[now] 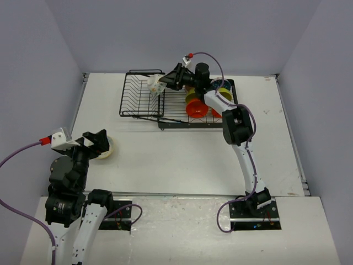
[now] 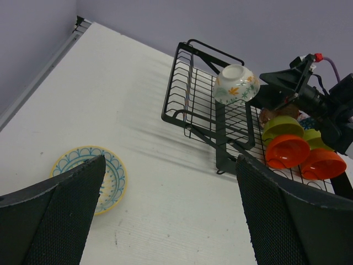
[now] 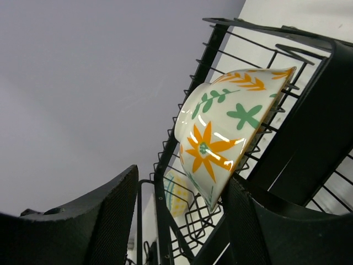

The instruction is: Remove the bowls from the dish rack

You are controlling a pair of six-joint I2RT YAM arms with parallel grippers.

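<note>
While left claw [image 2: 171, 165] gapes empty, right claw [image 3: 182, 178] closes on floral bowl [image 3: 220, 132] in dish rack [image 1: 140, 100].

The floral bowl [image 3: 220, 143] was glossy — glazed, with bright highlights on its smooth side. The dish rack [image 2: 187, 88] was thin black wire (coated-looking, faintly shiny). The orange bowls [image 2: 287, 152] looked smooth, plastic-like; the white table [image 2: 165, 193] matt, faintly grained.

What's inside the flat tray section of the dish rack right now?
Two orange bowls and two lime-green bowls stand on edge. The right arm covers part of what sits behind them.
</note>
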